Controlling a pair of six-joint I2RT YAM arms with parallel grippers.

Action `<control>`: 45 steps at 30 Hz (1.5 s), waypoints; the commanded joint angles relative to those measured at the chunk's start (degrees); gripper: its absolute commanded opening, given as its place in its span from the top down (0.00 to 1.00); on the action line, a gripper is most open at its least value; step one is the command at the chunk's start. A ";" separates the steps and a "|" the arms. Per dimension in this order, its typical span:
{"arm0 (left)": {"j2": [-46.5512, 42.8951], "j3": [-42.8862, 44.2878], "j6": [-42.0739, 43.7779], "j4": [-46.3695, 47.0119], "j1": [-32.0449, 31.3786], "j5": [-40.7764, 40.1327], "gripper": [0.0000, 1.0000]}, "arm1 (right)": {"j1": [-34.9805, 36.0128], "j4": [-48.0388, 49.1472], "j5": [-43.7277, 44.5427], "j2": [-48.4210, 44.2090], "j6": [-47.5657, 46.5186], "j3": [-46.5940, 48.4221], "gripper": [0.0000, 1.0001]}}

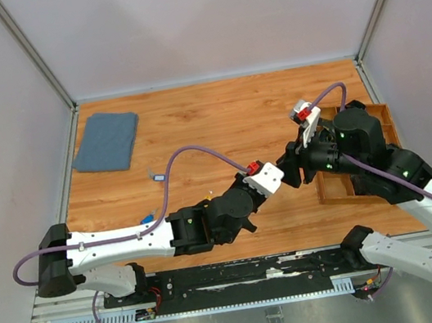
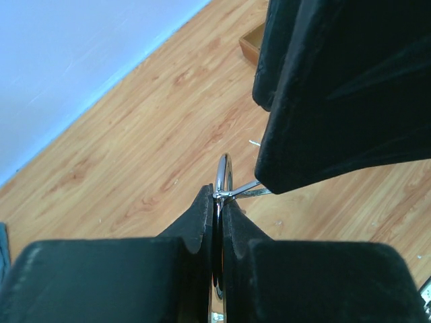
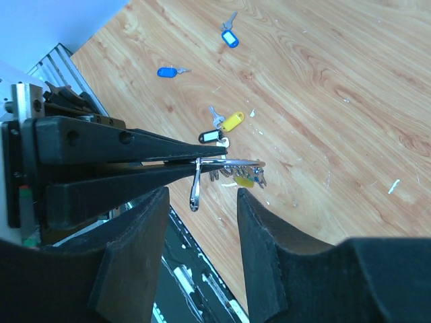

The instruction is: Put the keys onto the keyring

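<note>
Left wrist: left jaws clamped on keyring (image 2: 223, 176) edge; right jaws apart, keyring at their tips.

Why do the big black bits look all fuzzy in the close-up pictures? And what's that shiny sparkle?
Left wrist view: the jaws sit too close to the lens, so they blur; the sparkle is light glinting off the keyring. Right wrist view: its own jaws blur too, while the loose keys look sharp. Top view: even light, soft shadows.

Nothing readable here tbh. The little inserts on the key tags (image 3: 232, 121) are too small to make out, and no legible brand or number shows on the arms (image 1: 122, 242).
</note>
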 commanded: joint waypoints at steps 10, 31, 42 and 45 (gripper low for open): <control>-1.89 1.88 -5.38 -1.47 2.06 -0.91 1.00 | -0.81 8.47 -2.05 -0.94 4.18 -3.04 0.58; -2.92 2.28 -6.10 -1.38 2.15 -0.97 0.99 | -0.81 9.78 -3.77 -0.14 5.06 -5.59 0.69; -2.75 2.69 -6.29 -1.58 2.15 -1.08 1.00 | -0.75 11.86 -4.30 0.35 5.53 -6.79 0.80; -2.83 2.63 -6.31 -1.49 2.16 -1.08 0.99 | -0.79 13.64 -4.41 0.31 6.38 -7.48 0.86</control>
